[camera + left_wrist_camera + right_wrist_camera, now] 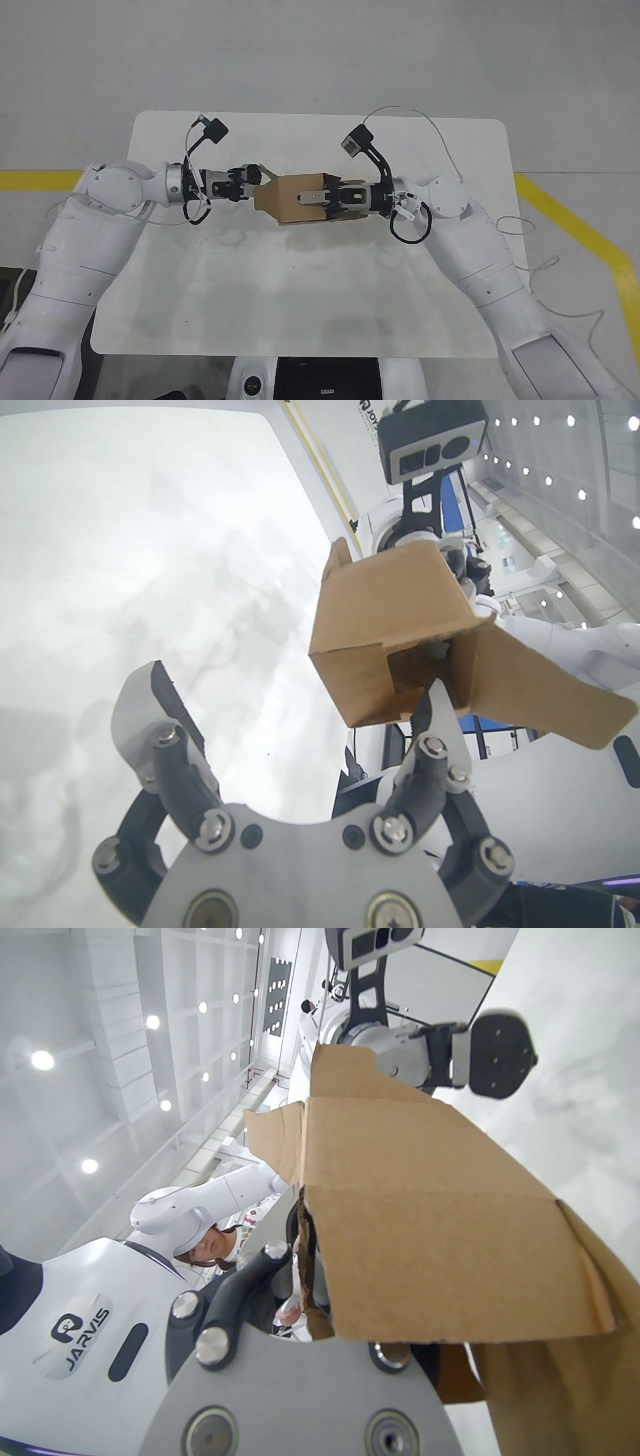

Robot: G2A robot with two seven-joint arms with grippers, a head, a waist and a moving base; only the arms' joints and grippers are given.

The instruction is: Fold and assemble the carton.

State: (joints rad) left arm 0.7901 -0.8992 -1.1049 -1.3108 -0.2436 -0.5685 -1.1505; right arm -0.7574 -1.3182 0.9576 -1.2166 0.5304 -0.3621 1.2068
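A brown cardboard carton (293, 198), partly folded, hangs over the middle of the white table (320, 290). My right gripper (333, 197) is shut on its right end, and in the right wrist view the carton (425, 1228) covers most of that gripper's fingers (301, 1238). My left gripper (252, 182) is at the carton's left end and stands open. In the left wrist view one of its fingertips (434, 700) touches the edge of the carton's (395, 615) open end, beside a long loose flap (550, 700). The other finger (165, 700) is well apart from the carton.
The table's front half and its far strip are bare white surface. A yellow line (570, 215) runs on the floor past the table's right side, and another (40, 180) at the left.
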